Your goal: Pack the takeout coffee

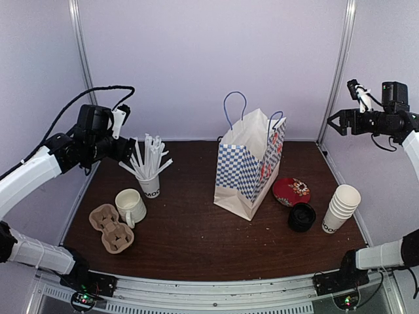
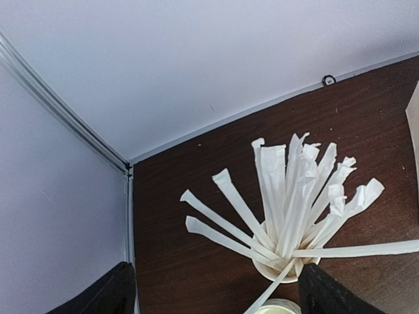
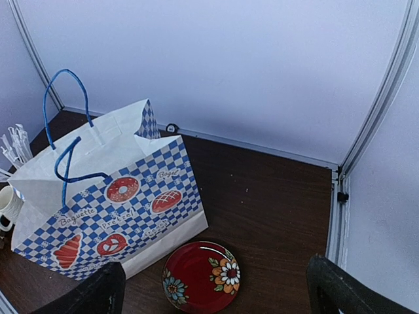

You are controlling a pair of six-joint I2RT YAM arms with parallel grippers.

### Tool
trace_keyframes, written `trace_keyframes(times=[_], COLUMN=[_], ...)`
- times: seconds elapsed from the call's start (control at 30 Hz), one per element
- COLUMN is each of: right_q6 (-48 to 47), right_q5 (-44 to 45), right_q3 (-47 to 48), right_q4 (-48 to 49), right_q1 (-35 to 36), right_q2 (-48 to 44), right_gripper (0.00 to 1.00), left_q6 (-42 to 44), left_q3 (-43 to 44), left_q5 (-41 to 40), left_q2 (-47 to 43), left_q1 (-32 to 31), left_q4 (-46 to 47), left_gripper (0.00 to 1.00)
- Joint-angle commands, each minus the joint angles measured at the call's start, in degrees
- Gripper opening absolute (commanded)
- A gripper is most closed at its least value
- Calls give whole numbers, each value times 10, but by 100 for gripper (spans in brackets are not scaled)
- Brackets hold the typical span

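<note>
The takeout coffee shows as a stack of white paper cups (image 1: 342, 207) with black lettering at the base, at the table's right side. A short stack of black lids (image 1: 302, 216) sits just left of them. A blue-checked paper bag (image 1: 251, 167) (image 3: 111, 196) stands open mid-table. My left gripper (image 1: 128, 150) (image 2: 213, 301) hovers open over the straw cup at the left, far from the cups. High above the table's right edge, my right gripper (image 1: 332, 123) (image 3: 219, 294) is open and empty, looking down on the bag and a red plate.
A white cup of wrapped straws (image 1: 149, 171) (image 2: 281, 261) and a cream mug (image 1: 131, 206) stand at the left. A cardboard cup carrier (image 1: 111, 227) lies near the front left. A red flowered plate (image 1: 291, 191) (image 3: 201, 276) rests between bag and lids. Walls close in on three sides.
</note>
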Motion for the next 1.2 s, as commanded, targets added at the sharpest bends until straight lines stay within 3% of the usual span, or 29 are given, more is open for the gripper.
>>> trace_keyframes(times=[0.0, 0.3, 0.53, 0.63, 0.83, 1.0, 1.17], right_q6=[-10, -146, -270, -318, -398, -436, -435], right_q5=[41, 35, 60, 92, 165, 210, 240], right_q3=[-27, -58, -78, -91, -129, -162, -170], right_q4=[-11, -141, -282, -338, -433, -466, -449], right_q1=[17, 36, 44, 47, 49, 51, 51], right_q2=[-18, -54, -93, -107, -131, -137, -110], right_gripper=[99, 97, 70, 64, 58, 54, 48], left_q6=[1, 19, 41, 58, 83, 80, 56], left_q3=[-19, 7, 31, 38, 71, 71, 82], left_q5=[59, 197, 282, 283, 296, 329, 377], left_q2=[-44, -93, -73, -45, 54, 116, 167], left_q1=[29, -11, -133, -209, -329, -375, -391], left_q4=[34, 5, -11, -17, -25, 31, 69], left_gripper=[86, 71, 53, 54, 67, 78, 77])
